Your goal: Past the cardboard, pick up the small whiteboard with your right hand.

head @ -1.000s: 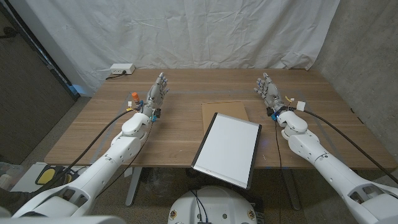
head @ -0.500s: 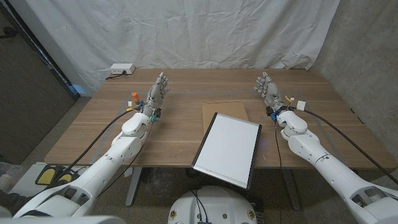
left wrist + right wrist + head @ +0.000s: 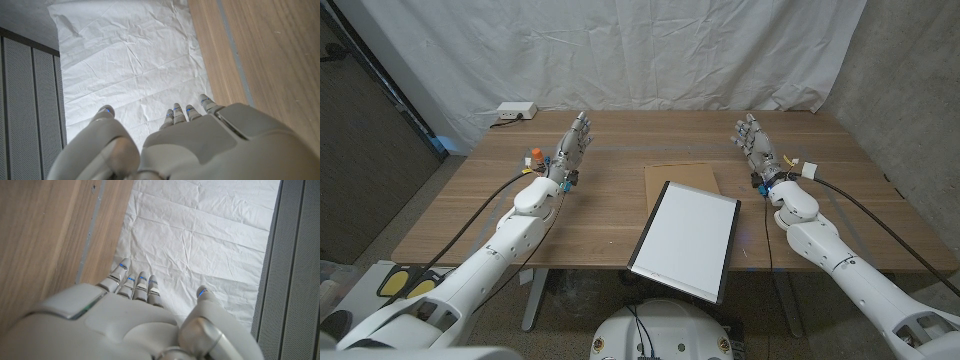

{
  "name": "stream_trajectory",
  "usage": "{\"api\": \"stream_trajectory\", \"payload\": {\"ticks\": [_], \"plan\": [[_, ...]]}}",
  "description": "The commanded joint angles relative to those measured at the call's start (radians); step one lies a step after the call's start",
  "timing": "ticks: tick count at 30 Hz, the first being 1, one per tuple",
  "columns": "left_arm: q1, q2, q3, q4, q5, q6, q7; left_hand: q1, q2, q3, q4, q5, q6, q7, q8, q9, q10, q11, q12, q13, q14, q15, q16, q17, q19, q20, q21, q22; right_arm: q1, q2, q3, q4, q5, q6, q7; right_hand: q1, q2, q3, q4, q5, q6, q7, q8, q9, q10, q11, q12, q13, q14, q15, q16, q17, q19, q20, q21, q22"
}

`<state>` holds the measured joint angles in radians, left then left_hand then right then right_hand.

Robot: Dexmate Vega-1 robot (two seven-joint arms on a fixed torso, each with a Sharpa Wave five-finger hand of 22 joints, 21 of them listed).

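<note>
**Whiteboard sitting at the near edge, right hand not on it yet**

Whiteboard (image 3: 686,239) lies flat on the wooden counter (image 3: 600,215), turned at a slant, with its near end poking out over the counter's front edge. Its far corner overlaps the cardboard (image 3: 678,178), a thin brown sheet lying flat toward the middle.

Right hand (image 3: 754,147) is up over the right side of the counter, well apart from the board, fingers spread and holding nothing. Left hand (image 3: 572,150) is the same on the other side, open and empty.

My guess on handling: it looks like a thin, rigid panel, glossy white face with a dark frame, probably light. That face is likely slick, so I'd go for the frame. The overhanging end or the right long edge seems the easy spot, since fingers can get underneath there. Flat on wood, anywhere else looks tough to pry.
</note>
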<state>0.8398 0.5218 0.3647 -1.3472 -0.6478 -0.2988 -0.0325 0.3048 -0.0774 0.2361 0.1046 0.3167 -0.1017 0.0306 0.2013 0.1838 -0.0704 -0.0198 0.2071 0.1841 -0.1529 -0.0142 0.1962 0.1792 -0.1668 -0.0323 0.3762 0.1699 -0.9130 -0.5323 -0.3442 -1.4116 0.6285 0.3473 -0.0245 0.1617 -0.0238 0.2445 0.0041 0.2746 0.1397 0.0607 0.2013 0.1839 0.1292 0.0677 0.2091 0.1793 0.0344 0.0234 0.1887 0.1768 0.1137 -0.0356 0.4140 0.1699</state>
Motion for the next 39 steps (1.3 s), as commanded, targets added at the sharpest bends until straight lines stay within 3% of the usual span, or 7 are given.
{"api": "stream_trajectory", "payload": {"ticks": [1,12,14,15,27,30,39], "plan": [[0.011,0.024,0.002,-0.049,0.009,0.04,0.017,0.015,0.0,0.001,-0.005,0.004,0.007,-0.002,0.005,0.001,0.004,0.001,0.006,0.002,0.008,0.003,0.003,0.001,-0.064,-0.068,-0.004,0.003,-0.054,-0.027,0.029,-0.045,0.012,0.03,0.01,0.01,0.002,0.003,-0.004,0.007,0.011,0.0,0.006,0.004,0.013,0.002,0.007,0.003,0.014,0.003,0.007,0.003,0.009,-0.031,0.0,0.005],[0.029,0.063,0.0,-0.11,0.044,0.059,0.045,0.025,0.007,0.003,-0.009,0.004,0.02,-0.001,0.008,0.001,0.015,0.005,0.009,0.002,0.018,0.002,0.004,0.001,-0.052,-0.063,-0.007,0.003,-0.074,-0.044,0.048,-0.048,0.049,0.04,0.055,0.021,0.009,0.007,-0.01,0.006,0.014,-0.004,0.006,0.004,0.017,0.0,0.007,0.004,0.016,0.002,0.006,0.003,0.014,-0.031,-0.004,0.005],[0.021,0.096,0.014,-0.121,0.088,0.064,0.034,0.027,0.008,0.004,-0.01,0.004,0.021,-0.001,0.007,0.001,0.016,0.002,0.009,0.002,0.02,0.002,0.004,0.001,-0.051,-0.062,-0.008,0.003,-0.082,-0.049,0.05,-0.053,0.05,0.039,0.054,0.022,0.009,0.008,-0.011,0.006,0.014,-0.004,0.005,0.004,0.016,0.0,0.007,0.004,0.016,0.002,0.005,0.003,0.014,-0.031,-0.005,0.005],[0.031,0.096,0.011,-0.145,0.099,0.085,0.076,0.027,0.008,0.004,-0.01,0.004,0.021,-0.003,0.007,0.001,0.017,0.002,0.009,0.002,0.019,0.002,0.004,0.001,-0.052,-0.062,-0.009,0.003,-0.085,-0.048,0.052,-0.053,0.053,0.041,0.057,0.023,0.01,0.008,-0.012,0.006,0.014,-0.004,0.005,0.004,0.016,0.0,0.007,0.004,0.016,0.002,0.005,0.003,0.015,-0.031,-0.005,0.005],[0.023,0.058,0.002,-0.087,0.056,0.038,0.036,0.036,0.016,0.005,-0.014,0.003,0.023,-0.006,0.005,0.001,0.019,-0.001,0.007,0.002,0.022,0.001,0.002,0.002,-0.054,-0.06,-0.018,0.004,-0.165,-0.058,0.078,-0.109,0.032,0.098,0.021,0.034,0.015,0.012,-0.019,0.004,0.019,-0.007,0.005,0.005,0.023,-0.001,0.008,0.004,0.022,-0.001,0.005,0.003,0.021,-0.032,-0.009,0.006],[0.009,0.085,0.016,-0.079,0.08,0.048,0.006,0.039,0.018,0.006,-0.015,0.003,0.03,-0.005,0.007,0.001,0.026,-0.002,0.009,0.002,0.027,0.001,0.003,0.002,-0.052,-0.058,-0.02,0.004,-0.183,-0.057,0.083,-0.121,0.029,0.114,0.016,0.036,0.016,0.012,-0.02,0.003,0.022,-0.006,0.006,0.005,0.024,-0.002,0.009,0.004,0.023,-0.001,0.006,0.003,0.022,-0.032,-0.01,0.006],[0.017,0.071,0.007,-0.081,0.07,0.026,0.018,0.043,0.024,0.006,-0.016,0.001,0.023,-0.008,0.002,0.001,0.013,-0.004,0.003,0.002,0.019,-0.001,-0.002,0.002,-0.056,-0.06,-0.028,0.004,-0.218,-0.069,0.094,-0.156,0.017,0.125,0.003,0.042,0.018,0.013,-0.024,0.001,0.024,-0.007,0.005,0.005,0.029,-0.004,0.01,0.004,0.028,-0.004,0.006,0.004,0.027,-0.032,-0.014,0.006]]}}
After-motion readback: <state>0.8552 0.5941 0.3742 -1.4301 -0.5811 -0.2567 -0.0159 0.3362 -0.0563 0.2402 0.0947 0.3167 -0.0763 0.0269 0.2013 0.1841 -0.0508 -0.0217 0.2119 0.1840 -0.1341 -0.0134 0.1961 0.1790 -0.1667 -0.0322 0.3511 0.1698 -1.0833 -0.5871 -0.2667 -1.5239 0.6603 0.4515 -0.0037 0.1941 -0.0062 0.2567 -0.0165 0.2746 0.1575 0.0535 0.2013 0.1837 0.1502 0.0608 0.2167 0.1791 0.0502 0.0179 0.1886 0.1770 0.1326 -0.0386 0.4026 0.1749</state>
